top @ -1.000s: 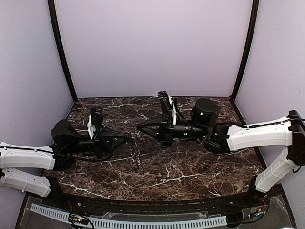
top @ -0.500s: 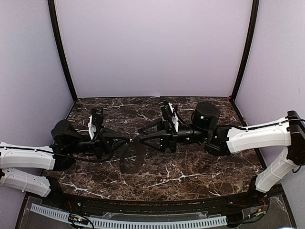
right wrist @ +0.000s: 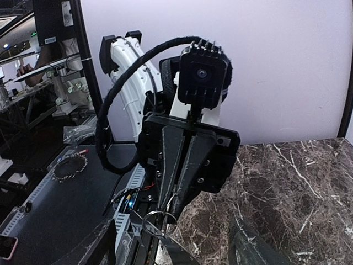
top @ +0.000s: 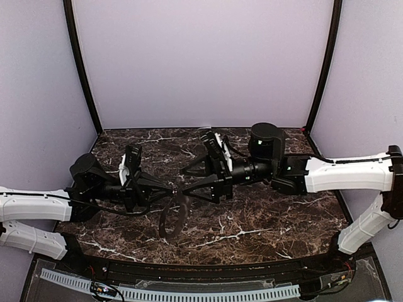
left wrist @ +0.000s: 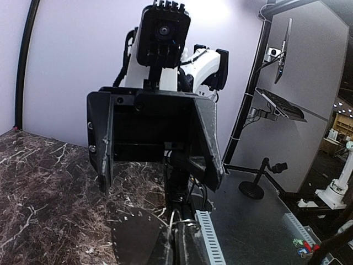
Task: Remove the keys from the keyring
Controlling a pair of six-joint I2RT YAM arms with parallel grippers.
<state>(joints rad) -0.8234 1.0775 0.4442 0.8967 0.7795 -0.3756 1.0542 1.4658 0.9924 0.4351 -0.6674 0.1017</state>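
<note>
The keyring (right wrist: pixel 145 221) is a thin metal ring pinched at the tips of my left gripper (top: pixel 171 188), which is shut on it above the marble table (top: pixel 264 220). The left wrist view shows the keyring (left wrist: pixel 187 221) at the same fingertips (left wrist: pixel 185 243). A dark flat strap (top: pixel 171 217) hangs from the ring toward the table. No separate key can be made out. My right gripper (top: pixel 183 184) faces the left one with its jaws spread open on either side of the ring, holding nothing.
Purple walls with black corner posts (top: pixel 82 69) close in the back and sides of the table. A white perforated rail (top: pixel 170 292) runs along the near edge. Both forearms reach in low from the sides.
My right gripper went from shut to open, so its fingers now flank the left gripper's tip. The dark strap now hangs below the ring. The left gripper stayed shut.
</note>
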